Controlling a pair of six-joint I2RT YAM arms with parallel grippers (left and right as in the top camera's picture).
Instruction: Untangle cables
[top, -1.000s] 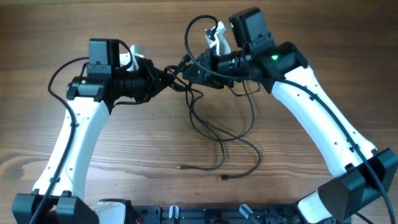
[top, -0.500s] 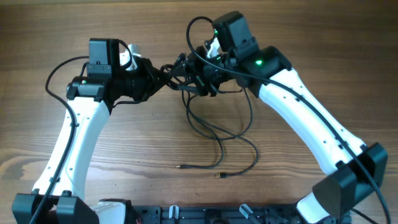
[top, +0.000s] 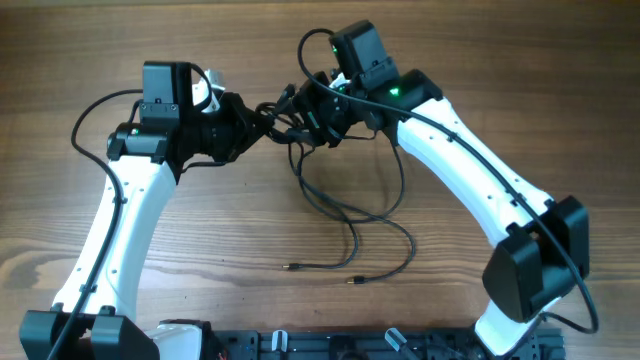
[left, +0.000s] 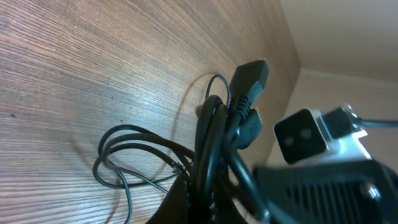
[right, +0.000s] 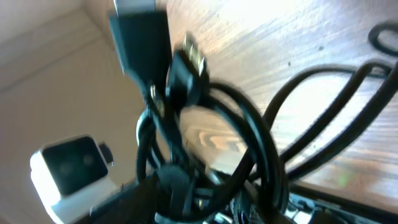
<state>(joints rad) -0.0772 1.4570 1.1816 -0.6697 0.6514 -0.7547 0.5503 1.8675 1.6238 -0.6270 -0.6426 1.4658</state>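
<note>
The cables (top: 350, 208) are thin black cords. A knotted bunch (top: 284, 112) of them hangs above the table between both grippers, and long loops trail down to two plug ends (top: 290, 267) (top: 357, 281) on the wood. My left gripper (top: 262, 118) is shut on the bunch. In the left wrist view the cords (left: 211, 143) run up out of its jaws to a black plug (left: 249, 81). My right gripper (top: 305, 118) sits right against the bunch from the right. The right wrist view is blurred: cords (right: 261, 143) and a plug (right: 140, 37) cross its jaws, and its grip is unclear.
The wooden table (top: 200, 260) lies bare on both sides of the loops. A thicker arm wire (top: 312, 45) arcs above the right wrist. The arms' bases and a black rail (top: 330, 345) line the front edge.
The right arm has swung left, bringing its gripper close to the left one at the knot. The hanging loops have shifted slightly left. The left arm has stayed put.
</note>
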